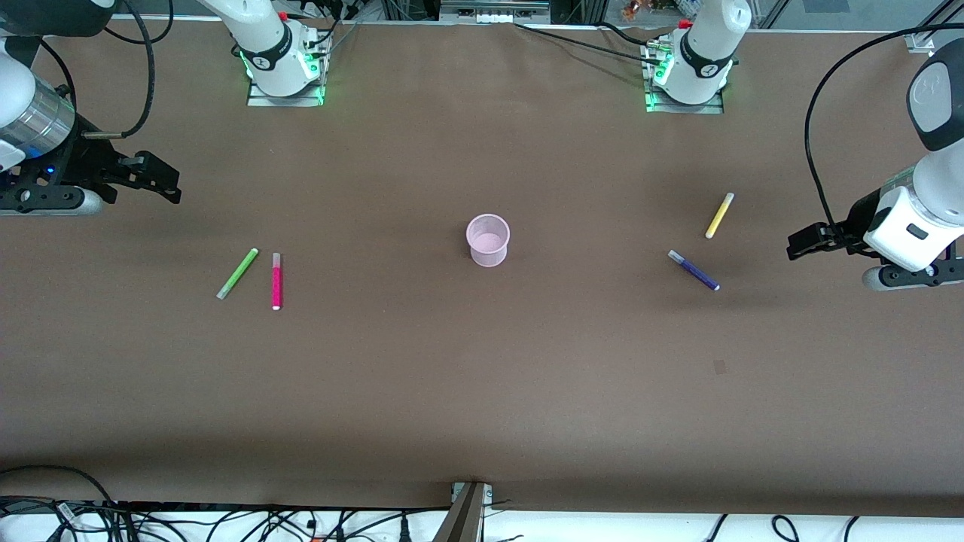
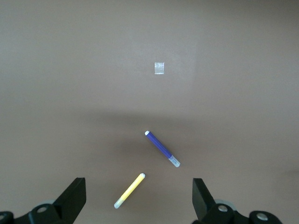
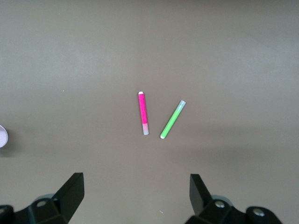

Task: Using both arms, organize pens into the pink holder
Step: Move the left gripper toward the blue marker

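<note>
Four pens (image 1: 276,281) and one pink holder (image 1: 488,239) are counted on the table (image 1: 482,391). Left gripper (image 2: 138,198) and right gripper (image 3: 136,193) are held apart, empty. A pale square mark (image 2: 160,68) is resolved only in the left wrist view

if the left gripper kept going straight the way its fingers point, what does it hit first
Probably the yellow pen. In the left wrist view it lies on the table between the open left gripper fingers' line, with the purple pen next. The gripper's height over the table is unclear, so this is a guess.
</note>
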Robot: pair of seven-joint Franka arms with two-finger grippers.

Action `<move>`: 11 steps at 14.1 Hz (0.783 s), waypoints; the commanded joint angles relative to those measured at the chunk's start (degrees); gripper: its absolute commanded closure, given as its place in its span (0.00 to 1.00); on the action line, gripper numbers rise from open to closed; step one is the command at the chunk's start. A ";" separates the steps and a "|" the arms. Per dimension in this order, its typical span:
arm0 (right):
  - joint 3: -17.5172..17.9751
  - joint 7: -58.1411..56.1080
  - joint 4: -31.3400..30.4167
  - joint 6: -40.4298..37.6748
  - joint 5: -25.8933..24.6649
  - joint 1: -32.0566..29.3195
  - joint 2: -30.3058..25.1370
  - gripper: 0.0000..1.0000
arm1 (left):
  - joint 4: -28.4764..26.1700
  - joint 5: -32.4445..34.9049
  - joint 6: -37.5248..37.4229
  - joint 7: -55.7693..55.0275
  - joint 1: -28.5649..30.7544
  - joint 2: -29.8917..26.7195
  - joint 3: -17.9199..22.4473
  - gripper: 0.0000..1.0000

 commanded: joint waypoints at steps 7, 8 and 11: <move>0.70 0.73 1.05 0.32 0.89 -0.34 0.13 0.00 | -0.30 -3.31 -0.12 -21.08 0.97 5.21 0.17 0.00; 0.79 0.73 1.05 0.32 0.89 -0.34 0.13 0.00 | -0.57 -3.31 -0.04 -23.64 0.96 5.92 0.17 0.00; 0.70 0.73 0.96 0.15 1.07 -0.43 0.13 0.00 | -3.54 -5.14 2.68 -28.22 1.14 6.19 0.17 0.00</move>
